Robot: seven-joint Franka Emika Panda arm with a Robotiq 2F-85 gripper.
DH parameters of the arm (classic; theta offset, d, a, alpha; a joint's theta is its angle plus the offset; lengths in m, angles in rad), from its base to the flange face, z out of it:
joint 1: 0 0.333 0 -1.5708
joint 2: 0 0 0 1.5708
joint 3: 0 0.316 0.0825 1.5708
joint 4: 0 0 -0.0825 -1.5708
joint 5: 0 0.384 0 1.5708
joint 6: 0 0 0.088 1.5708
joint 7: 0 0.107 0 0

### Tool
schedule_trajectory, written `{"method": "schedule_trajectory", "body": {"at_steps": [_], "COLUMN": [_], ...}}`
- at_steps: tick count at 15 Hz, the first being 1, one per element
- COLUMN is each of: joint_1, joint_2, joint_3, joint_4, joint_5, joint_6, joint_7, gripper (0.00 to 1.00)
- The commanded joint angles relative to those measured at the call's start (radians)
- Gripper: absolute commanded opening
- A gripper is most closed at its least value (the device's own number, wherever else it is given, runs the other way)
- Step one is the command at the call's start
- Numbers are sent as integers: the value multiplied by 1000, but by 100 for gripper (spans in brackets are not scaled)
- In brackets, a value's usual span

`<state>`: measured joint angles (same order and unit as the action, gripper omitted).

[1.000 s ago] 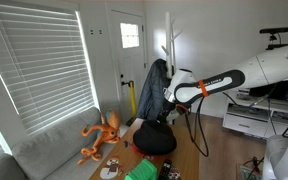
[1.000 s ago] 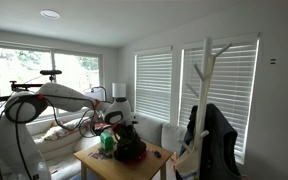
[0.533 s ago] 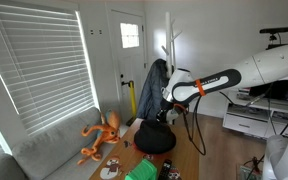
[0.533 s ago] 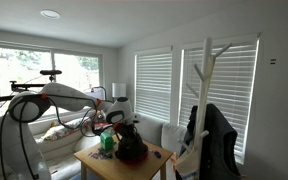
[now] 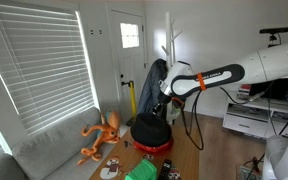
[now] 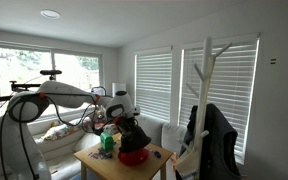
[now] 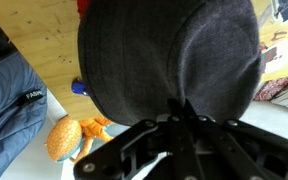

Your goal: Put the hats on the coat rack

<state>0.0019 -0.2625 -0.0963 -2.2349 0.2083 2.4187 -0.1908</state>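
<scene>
My gripper (image 7: pixel 179 104) is shut on the brim of the black hat (image 7: pixel 169 55), which fills most of the wrist view. In both exterior views the black hat (image 5: pixel 149 130) (image 6: pixel 136 136) hangs tilted from the gripper (image 5: pixel 163 103) (image 6: pixel 125 113), just above the red hat (image 5: pixel 154 146) (image 6: pixel 134 157). The red hat lies flat on the wooden table (image 5: pixel 117 160). The white coat rack (image 5: pixel 169 45) (image 6: pixel 206 85) stands beyond the table with a dark jacket (image 5: pixel 156 80) draped on it; its top pegs are bare.
An orange long-legged plush toy (image 5: pixel 99 135) (image 7: pixel 69 135) lies on the grey sofa (image 5: pixel 44 150) beside the table. A green thing (image 5: pixel 140 172) sits at the table's near end. Window blinds (image 5: pixel 34 70) line the wall. A door (image 5: pixel 127 55) stands behind.
The gripper has shut on the black hat and started to lift it, uncovering the red hat beneath. The arm has risen slightly.
</scene>
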Motion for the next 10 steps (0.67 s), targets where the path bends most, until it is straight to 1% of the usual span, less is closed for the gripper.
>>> {"method": "schedule_trajectory", "body": {"at_steps": [1, 3, 6, 7, 9, 10], "joint_1": [7, 2, 6, 12, 41, 16], "joint_2": [-36, -49, -80, -90, -101, -81], "joint_3": [6, 8, -1, -10, -52, -15], "joint_4": [50, 69, 94, 96, 75, 89], "joint_5": [-16, -33, -30, -18, 77, 10], "joint_6": [-38, -36, -35, -31, -1, -7], "joint_7": [-25, -27, -46, -68, -136, -71], "gripper": [1, 1, 1, 1, 1, 6]}}
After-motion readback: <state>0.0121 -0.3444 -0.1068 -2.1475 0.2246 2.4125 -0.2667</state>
